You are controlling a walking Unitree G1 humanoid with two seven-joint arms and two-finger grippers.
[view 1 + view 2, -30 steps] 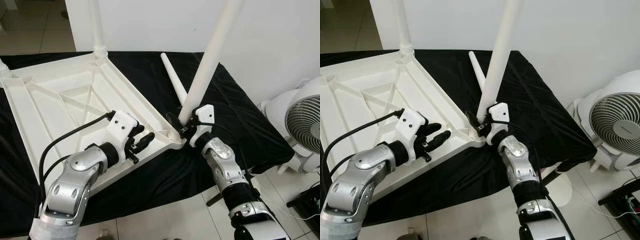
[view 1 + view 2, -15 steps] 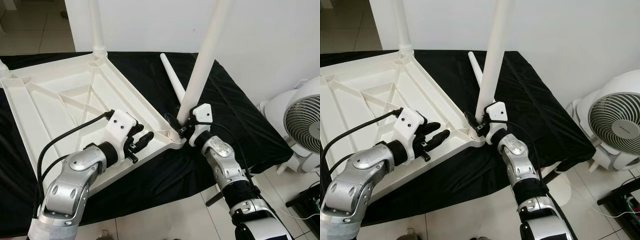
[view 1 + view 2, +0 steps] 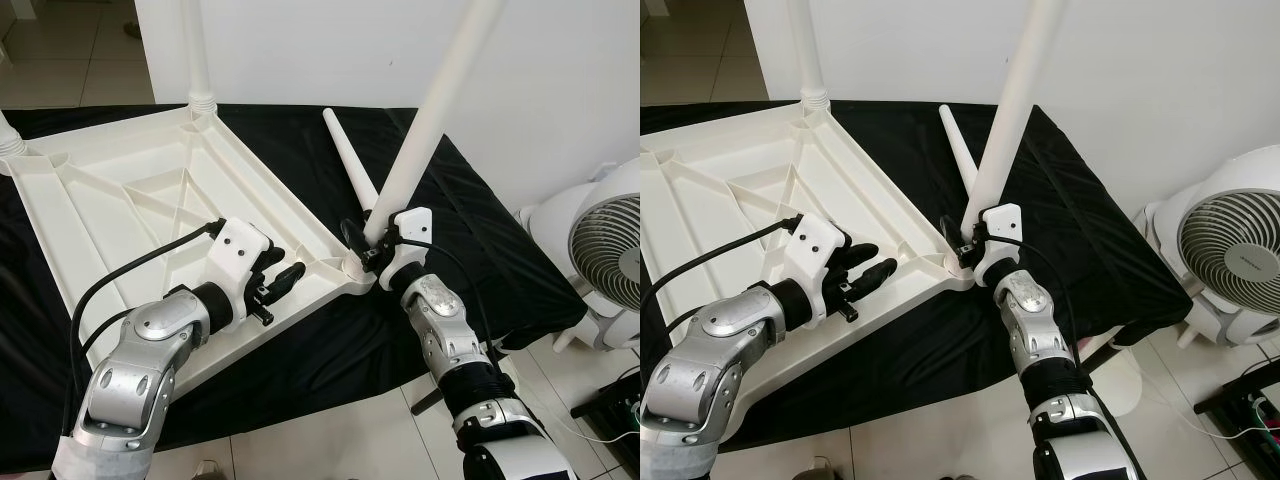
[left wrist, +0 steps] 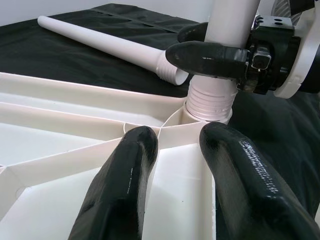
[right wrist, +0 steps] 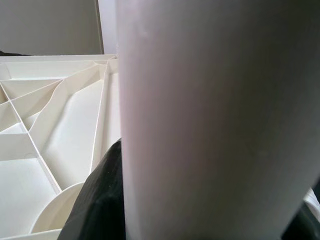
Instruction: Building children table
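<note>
Tabletop [image 3: 130, 200] lay upside down on black-draped counter [image 3: 480, 250]. Right pincer [image 3: 362, 240] clamped leg [image 3: 425, 130], tilted in near-corner socket. Left pincer [image 3: 275, 283] narrowly parted at tabletop rim. Spare leg [image 3: 348, 165] beside.

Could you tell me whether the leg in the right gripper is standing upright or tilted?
Tilted: the leg leans right from its corner socket, gripped by the right gripper.
</note>
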